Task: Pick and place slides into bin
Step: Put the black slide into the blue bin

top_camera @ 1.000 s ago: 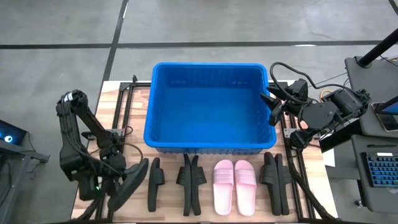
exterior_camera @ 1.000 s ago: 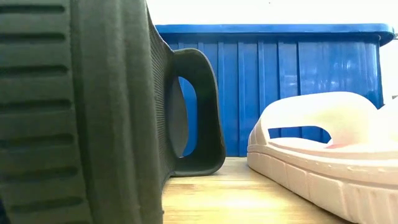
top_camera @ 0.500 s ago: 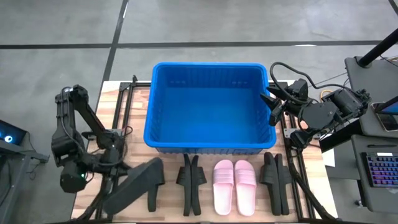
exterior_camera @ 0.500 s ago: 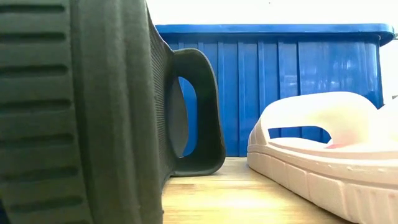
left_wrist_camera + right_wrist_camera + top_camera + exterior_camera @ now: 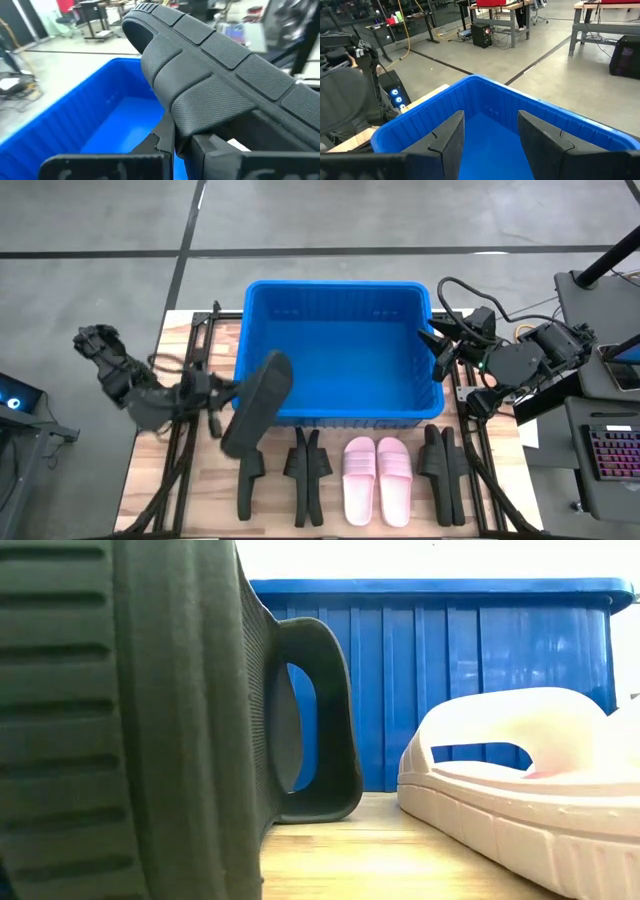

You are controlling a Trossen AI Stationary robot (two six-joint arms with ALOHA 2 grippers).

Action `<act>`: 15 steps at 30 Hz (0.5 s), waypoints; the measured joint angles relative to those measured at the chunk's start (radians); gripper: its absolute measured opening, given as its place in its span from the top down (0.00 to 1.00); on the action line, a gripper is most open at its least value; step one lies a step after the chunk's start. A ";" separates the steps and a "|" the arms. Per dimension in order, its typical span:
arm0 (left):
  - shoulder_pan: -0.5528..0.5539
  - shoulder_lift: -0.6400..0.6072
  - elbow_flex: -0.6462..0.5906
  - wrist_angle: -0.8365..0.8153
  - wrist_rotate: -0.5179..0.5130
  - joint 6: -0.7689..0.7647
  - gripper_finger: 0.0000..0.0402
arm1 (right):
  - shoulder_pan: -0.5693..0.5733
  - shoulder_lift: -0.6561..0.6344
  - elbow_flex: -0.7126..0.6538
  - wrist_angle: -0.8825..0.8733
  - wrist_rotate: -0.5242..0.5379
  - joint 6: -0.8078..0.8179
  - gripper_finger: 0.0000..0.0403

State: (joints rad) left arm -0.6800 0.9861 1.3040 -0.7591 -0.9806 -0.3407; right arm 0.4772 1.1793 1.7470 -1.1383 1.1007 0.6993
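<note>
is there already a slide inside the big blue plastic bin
No, the blue plastic bin shows only bare floor; the black rubber slide hangs at its front-left rim.

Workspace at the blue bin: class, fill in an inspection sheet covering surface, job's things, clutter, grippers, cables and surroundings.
Surface: wooden table.
Job's things: empty blue bin; pink slides and black slides in a row in front of it.
Clutter: nothing seen.
Grippers: left gripper shut on a black slide, at the bin's left front corner; right gripper open at the bin's right rim.
Cables: black cables behind the right arm.
Surroundings: grey floor, keyboard, workbenches.
</note>
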 joint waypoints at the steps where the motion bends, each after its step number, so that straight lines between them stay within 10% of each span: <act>1: 0.042 0.003 0.007 0.000 0.027 0.022 1.00 | 0.000 0.000 0.000 0.000 0.000 0.000 0.57; 15: 0.458 0.226 0.160 -0.001 0.172 0.225 1.00 | 0.000 0.000 0.000 0.012 0.000 0.000 0.57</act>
State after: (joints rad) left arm -0.2221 1.2120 1.4642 -0.7597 -0.8087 -0.1161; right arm 0.4770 1.1793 1.7470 -1.1267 1.1007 0.6992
